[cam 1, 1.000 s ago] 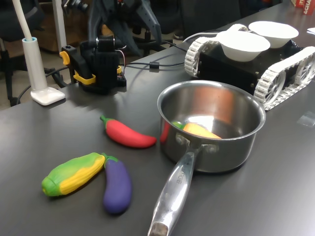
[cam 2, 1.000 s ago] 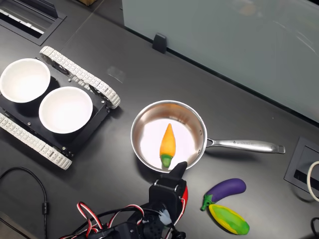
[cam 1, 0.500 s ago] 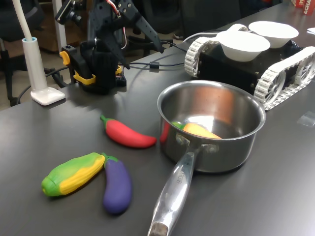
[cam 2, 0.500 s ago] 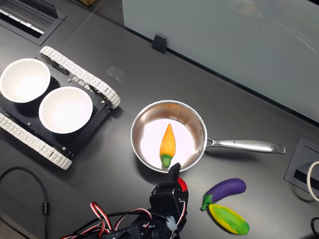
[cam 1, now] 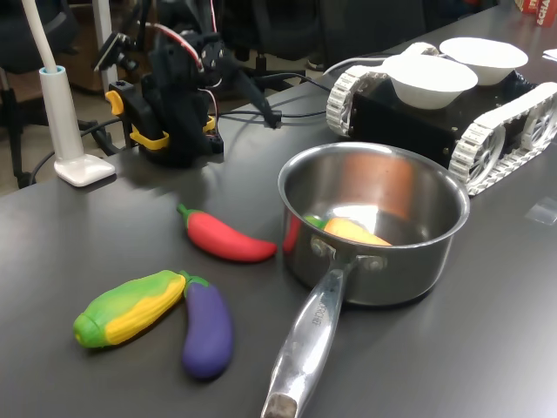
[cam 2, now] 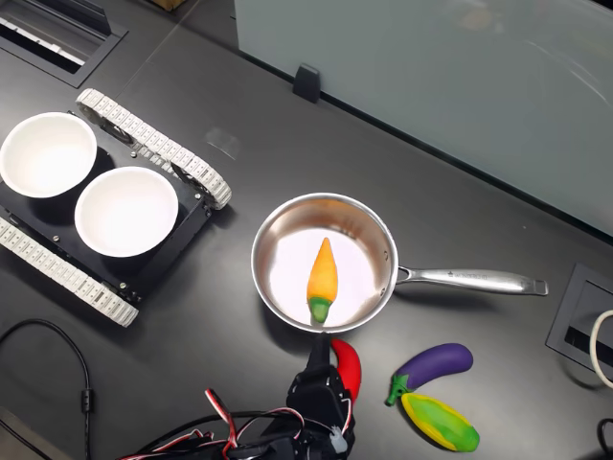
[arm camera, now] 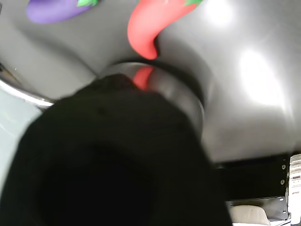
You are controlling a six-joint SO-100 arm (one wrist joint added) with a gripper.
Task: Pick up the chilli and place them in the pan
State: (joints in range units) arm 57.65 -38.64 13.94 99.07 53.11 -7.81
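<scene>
One chilli (cam 1: 224, 236) lies on the dark worktop (cam 1: 104, 226), its tip just beside the single pan (cam 1: 376, 228), which holds one orange pepper (cam 2: 323, 275). One eggplant (cam 1: 207, 326), one corn cob (cam 1: 129, 306) and two white bowls (cam 2: 126, 211) are also there. Since a second ago the arm has come down, uncovering more of the chilli in the second exterior view. The gripper stands part open and empty.

Pan (cam 1: 374, 226): shiny polished steel. Chilli (cam 1: 224, 237): smooth matt red. Table (cam 1: 104, 226): dark, faint sheen.

One chilli (cam 1: 224, 237), one pan (cam 1: 374, 228), one eggplant (cam 1: 207, 327), one corn cob (cam 1: 129, 307), two white bowls (cam 1: 431, 80)
</scene>
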